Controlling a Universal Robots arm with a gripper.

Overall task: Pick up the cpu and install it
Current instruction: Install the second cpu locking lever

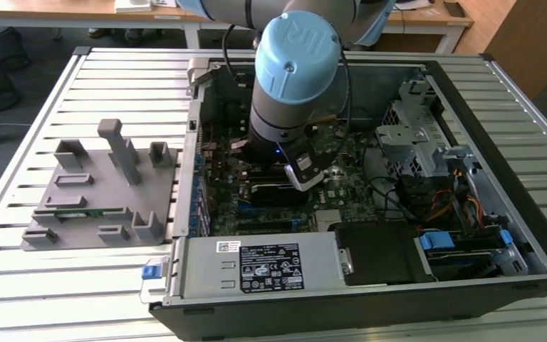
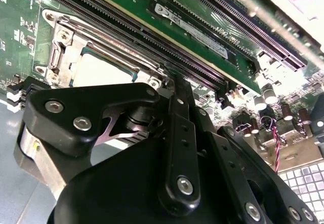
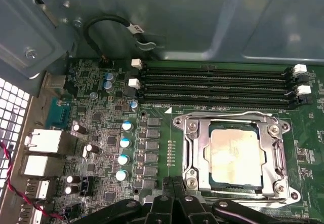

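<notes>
Gripper [image 3: 172, 186] fingers pressed together, holding nothing, poised just beside the silvery-grey square cpu [image 3: 236, 154] seated in its metal socket frame [image 3: 191, 153] on the green motherboard [image 3: 111, 133].

Black rectangular label [image 1: 273, 266] on the grey metal power-supply box [image 1: 254, 265], near the open computer case's front edge: rows of white print and marks, too small to read | small white sticker [image 1: 228, 246] beside it: illegible | raised lettering on the arm's pale blue round cap [image 1: 298, 37]: unclear.
</notes>
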